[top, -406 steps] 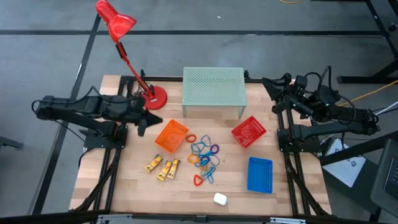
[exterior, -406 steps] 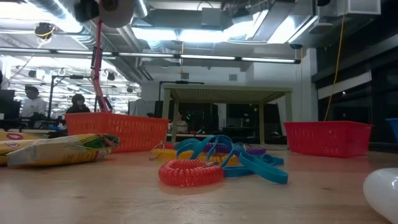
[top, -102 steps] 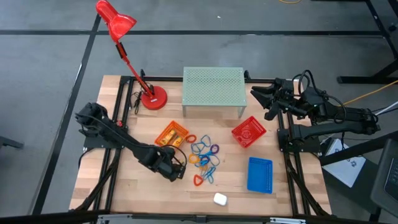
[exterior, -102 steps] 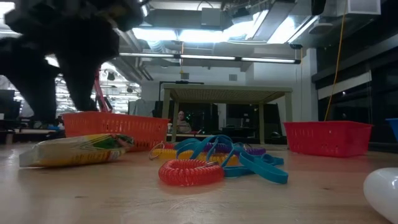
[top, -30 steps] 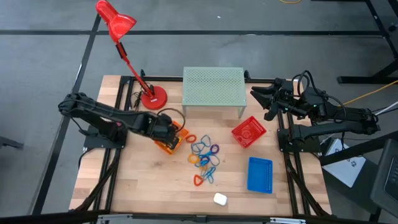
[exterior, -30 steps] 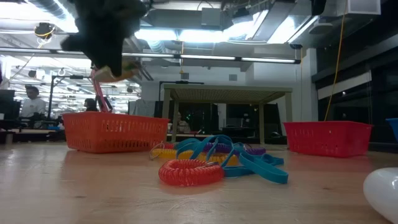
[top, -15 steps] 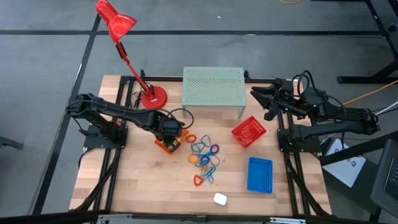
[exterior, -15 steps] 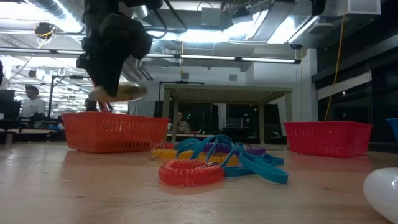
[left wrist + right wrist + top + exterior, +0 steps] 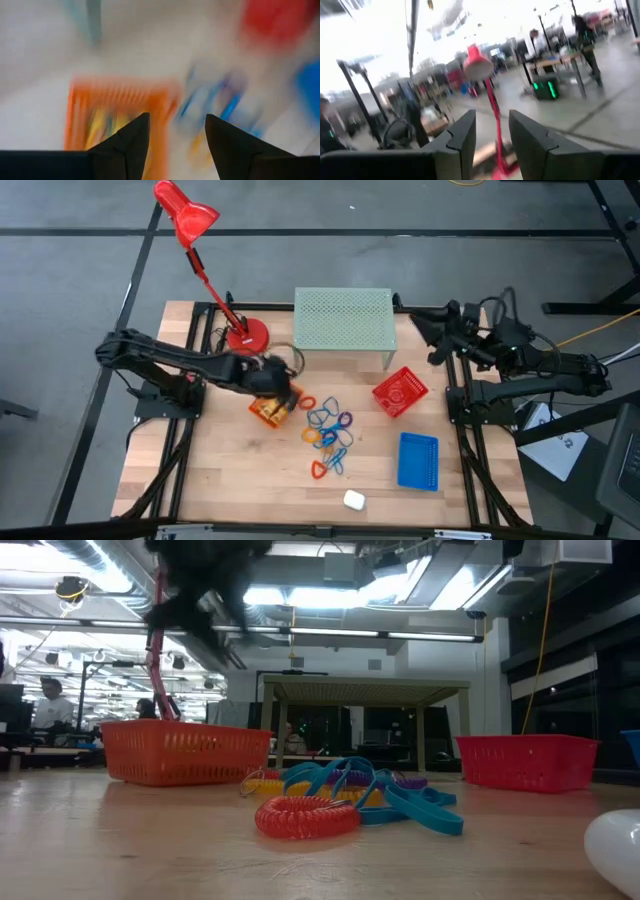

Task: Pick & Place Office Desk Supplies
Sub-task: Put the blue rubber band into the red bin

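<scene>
The orange mesh basket (image 9: 287,402) stands on the table left of centre with yellow tubes (image 9: 268,413) lying in it. My left gripper (image 9: 273,388) hangs open just above it, pointing slantwise down; its wrist view shows the basket (image 9: 75,115) and the tubes (image 9: 100,130) below the spread fingers. A heap of coloured loops (image 9: 328,435) lies mid-table. The red basket (image 9: 400,392) and the blue basket (image 9: 418,460) stand to the right. My right gripper (image 9: 422,332) waits open at the far right, raised, holding nothing.
The pale green mesh riser (image 9: 343,320) stands at the far middle, with the red desk lamp's base (image 9: 247,337) to its left. A small white thing (image 9: 353,500) lies near the front edge. Bare wood lies at the near left. People sit in the room beyond.
My left gripper held a yellow tube over the orange basket, dipped toward it, opened and let go; the tube now lies in the basket. The gripper has come down and turned. My right gripper has tipped up a little.
</scene>
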Motion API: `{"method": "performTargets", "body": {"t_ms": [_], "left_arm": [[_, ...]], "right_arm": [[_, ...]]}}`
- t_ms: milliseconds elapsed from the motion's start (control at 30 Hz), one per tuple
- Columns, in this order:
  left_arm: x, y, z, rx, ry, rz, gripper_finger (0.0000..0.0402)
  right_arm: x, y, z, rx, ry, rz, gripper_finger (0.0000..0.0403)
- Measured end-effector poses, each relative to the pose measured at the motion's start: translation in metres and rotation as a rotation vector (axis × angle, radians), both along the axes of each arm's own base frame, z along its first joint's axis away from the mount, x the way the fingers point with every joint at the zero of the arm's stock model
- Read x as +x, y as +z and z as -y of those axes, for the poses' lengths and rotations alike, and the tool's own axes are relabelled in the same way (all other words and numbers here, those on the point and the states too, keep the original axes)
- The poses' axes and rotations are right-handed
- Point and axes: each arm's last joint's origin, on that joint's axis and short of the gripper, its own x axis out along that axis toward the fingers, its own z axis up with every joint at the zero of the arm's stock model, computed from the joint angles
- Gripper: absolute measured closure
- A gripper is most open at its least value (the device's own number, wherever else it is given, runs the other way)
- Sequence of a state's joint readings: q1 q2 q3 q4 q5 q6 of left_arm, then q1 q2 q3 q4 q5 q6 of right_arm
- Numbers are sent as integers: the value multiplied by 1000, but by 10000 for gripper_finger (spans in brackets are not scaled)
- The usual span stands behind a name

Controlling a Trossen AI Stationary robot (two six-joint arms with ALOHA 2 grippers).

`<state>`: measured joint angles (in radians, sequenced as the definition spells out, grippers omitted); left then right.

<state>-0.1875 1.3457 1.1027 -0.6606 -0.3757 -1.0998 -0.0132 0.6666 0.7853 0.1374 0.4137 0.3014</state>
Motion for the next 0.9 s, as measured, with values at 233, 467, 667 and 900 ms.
{"method": "performTargets", "body": {"t_ms": [233,467,667,900], "left_arm": [[-25,79,10,307,169,540,216],[-51,116,34,339,-197,752,217],[-61,104,42,271,-437,632,217],[-74,94,57,299,-561,524,217]], "right_arm": [[14,-4,-5,44,209,5,284],[71,-22,-9,183,361,-217,284],[127,-24,-27,252,279,-571,284],[166,-67,-72,459,141,-925,284]]}}
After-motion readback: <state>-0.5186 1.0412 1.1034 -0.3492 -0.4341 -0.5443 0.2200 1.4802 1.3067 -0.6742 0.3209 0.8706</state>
